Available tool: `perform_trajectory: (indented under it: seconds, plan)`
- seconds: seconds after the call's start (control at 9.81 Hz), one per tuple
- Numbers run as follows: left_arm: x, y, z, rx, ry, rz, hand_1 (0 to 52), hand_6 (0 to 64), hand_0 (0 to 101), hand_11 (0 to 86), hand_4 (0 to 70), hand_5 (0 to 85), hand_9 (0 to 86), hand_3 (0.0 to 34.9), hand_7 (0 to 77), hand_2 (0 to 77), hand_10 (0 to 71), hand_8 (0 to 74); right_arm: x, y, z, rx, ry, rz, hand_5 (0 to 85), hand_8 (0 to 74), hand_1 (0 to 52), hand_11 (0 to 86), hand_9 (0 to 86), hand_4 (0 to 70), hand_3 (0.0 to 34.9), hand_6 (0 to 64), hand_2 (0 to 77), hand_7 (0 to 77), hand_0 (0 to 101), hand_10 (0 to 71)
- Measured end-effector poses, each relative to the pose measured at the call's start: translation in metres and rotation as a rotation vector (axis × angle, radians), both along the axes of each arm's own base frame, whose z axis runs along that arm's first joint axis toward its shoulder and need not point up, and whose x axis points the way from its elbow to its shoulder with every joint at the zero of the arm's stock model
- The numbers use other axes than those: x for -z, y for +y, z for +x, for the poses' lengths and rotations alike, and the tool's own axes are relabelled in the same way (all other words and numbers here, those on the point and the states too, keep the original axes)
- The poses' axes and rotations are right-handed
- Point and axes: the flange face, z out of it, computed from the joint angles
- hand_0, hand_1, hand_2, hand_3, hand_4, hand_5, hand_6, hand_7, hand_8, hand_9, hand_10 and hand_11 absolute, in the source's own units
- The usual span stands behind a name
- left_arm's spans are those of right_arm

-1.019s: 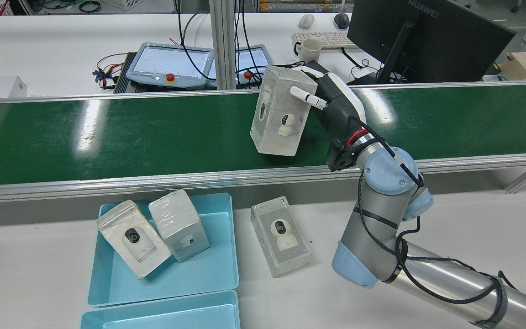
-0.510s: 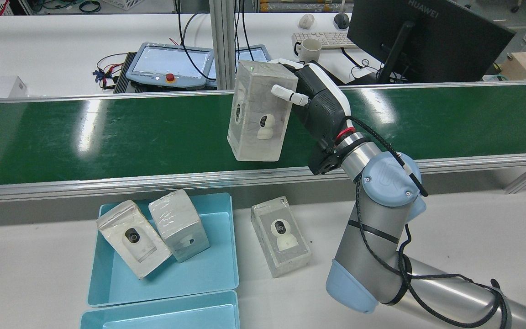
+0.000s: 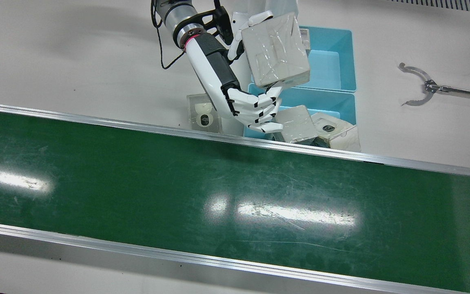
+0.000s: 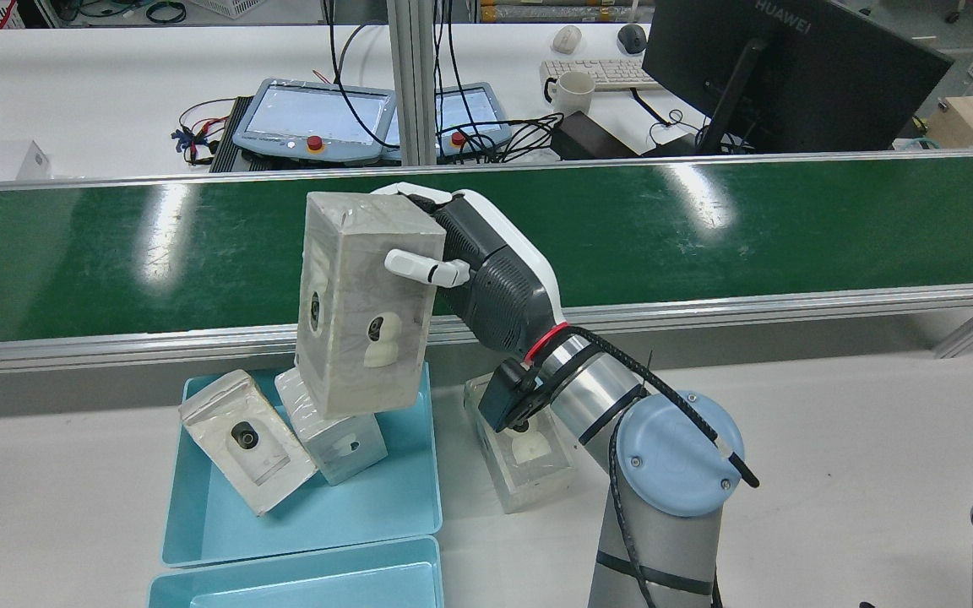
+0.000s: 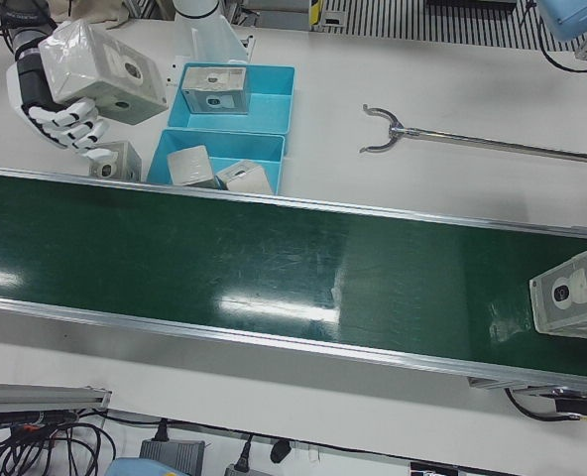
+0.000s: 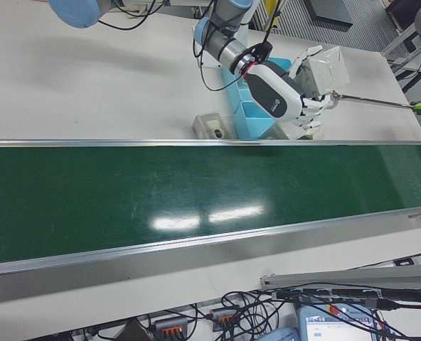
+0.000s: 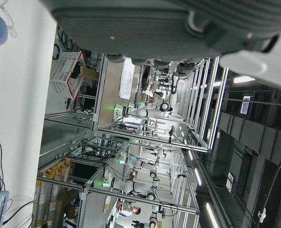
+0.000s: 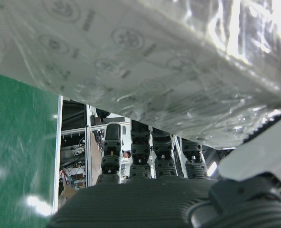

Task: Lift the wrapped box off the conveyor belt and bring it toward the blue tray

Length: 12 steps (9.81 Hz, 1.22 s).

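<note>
A: The right hand [image 4: 486,279] grips the wrapped box [image 4: 361,308] in the air above the blue tray [image 4: 199,523]'s 1 o'clock corner.

B: Lower it gently at 6 o'clock, clear of both boxes inside. The left hand is open and still.

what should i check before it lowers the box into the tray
1. Grip: right hand is wrapped around the wrapped box, box off the belt: ok.
2. Position: box hangs over the near blue tray, partly past its belt-side edge: not ok yet.
3. Landing spot: two boxes already fill the tray's belt end; bare floor nearer the robot: ok.
4. Loose box on the table sits under the wrist: cannot tell clearance.
5. Left hand: open and still: ok.
</note>
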Motion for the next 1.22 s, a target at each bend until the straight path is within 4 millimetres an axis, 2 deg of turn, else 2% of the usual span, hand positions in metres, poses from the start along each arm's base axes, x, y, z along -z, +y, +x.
perform_trajectory:
  seconds: [0.1,0.2,0.31,0.51,0.61,0.71,0.82,0.92,1.02,1.12,1.22]
  plan:
    - [0.000,0.000,0.000,0.000,0.000,0.000,0.0,0.0,0,0.0,0.0,0.5,0.0,0.0,0.5,0.5,0.0,0.5,0.012,0.021,-0.002,0.014,-0.012,0.023,42.5,33.3,0.0,26.2,49.6,37.1,3.8,34.9,26.2,57.3,41,18.5]
    - [0.000,0.000,0.000,0.000,0.000,0.000,0.0,0.0,0,0.0,0.0,0.5,0.5,0.0,0.5,0.5,0.5,0.0,0.022,0.041,0.001,0.022,-0.017,0.050,42.5,32.2,0.0,25.1,48.5,37.1,5.0,34.4,26.2,57.8,43,15.8]
    - [0.000,0.000,0.000,0.000,0.000,0.000,0.0,0.0,0,0.0,0.0,0.5,0.5,0.0,0.5,0.5,0.5,0.5,0.023,0.058,0.004,0.031,-0.012,0.067,42.5,31.1,0.0,23.5,47.5,37.1,0.5,34.4,27.3,57.8,43,15.8]
    - [0.000,0.000,0.000,0.000,0.000,0.000,0.0,0.0,0,0.0,0.0,0.5,0.5,0.0,0.5,1.1,0.0,0.5,0.018,0.091,-0.002,0.079,0.005,0.087,42.5,29.5,0.0,22.4,45.3,37.1,0.9,34.4,27.3,57.8,44,15.8]
    - [0.000,0.000,0.000,0.000,0.000,0.000,0.0,0.0,0,0.0,0.0,0.5,0.5,0.0,0.5,1.1,0.0,0.5,0.016,0.108,-0.011,0.113,0.013,0.089,42.5,27.3,0.0,20.7,41.5,37.1,3.0,34.4,27.3,57.8,43,14.7]
    - [0.000,0.000,0.000,0.000,0.000,0.000,0.0,0.0,0,0.0,0.0,0.5,0.5,0.0,0.5,1.1,0.0,0.5,0.014,0.124,-0.021,0.147,0.021,0.090,42.0,18.5,0.0,13.1,36.5,37.6,7.4,33.8,27.3,57.8,43,9.8]
    - [0.000,0.000,0.000,0.000,0.000,0.000,0.0,0.0,0,0.0,0.0,0.5,0.0,0.0,0.5,1.1,0.0,0.5,0.014,0.134,-0.027,0.169,0.023,0.091,45.8,4.9,0.0,7.1,26.2,30.0,11.2,28.9,27.3,55.1,45,4.4]
    - [0.000,0.000,0.000,0.000,0.000,0.000,0.0,0.0,0,0.0,0.0,0.5,0.0,0.0,0.5,0.5,0.5,0.5,0.014,0.140,-0.029,0.181,0.022,0.092,43.6,0.0,11.5,6.5,13.1,22.9,16.5,13.6,25.1,42.5,46,4.4]
    - [0.000,0.000,0.000,0.000,0.000,0.000,0.0,0.0,0,0.0,0.0,0.5,0.0,0.0,0.5,0.5,0.5,0.0,0.014,0.143,-0.030,0.186,0.021,0.093,32.2,0.0,11.5,3.3,1.6,14.7,20.6,13.6,25.1,42.5,46,1.6]
    - [0.000,0.000,0.000,0.000,0.000,0.000,0.0,0.0,0,0.0,0.0,0.5,0.0,0.0,0.5,0.5,0.5,0.0,0.015,0.144,-0.030,0.189,0.019,0.093,9.8,0.0,9.3,3.3,1.6,16.9,27.8,0.0,20.2,22.9,45,1.1]
    - [0.000,0.000,0.000,0.000,0.000,0.000,0.0,0.0,0,0.0,0.0,0.5,0.5,0.0,0.5,1.1,0.5,0.0,0.015,0.145,-0.030,0.191,0.018,0.093,19.1,0.0,13.1,3.8,1.6,16.9,29.7,0.0,19.1,14.2,45,0.0]
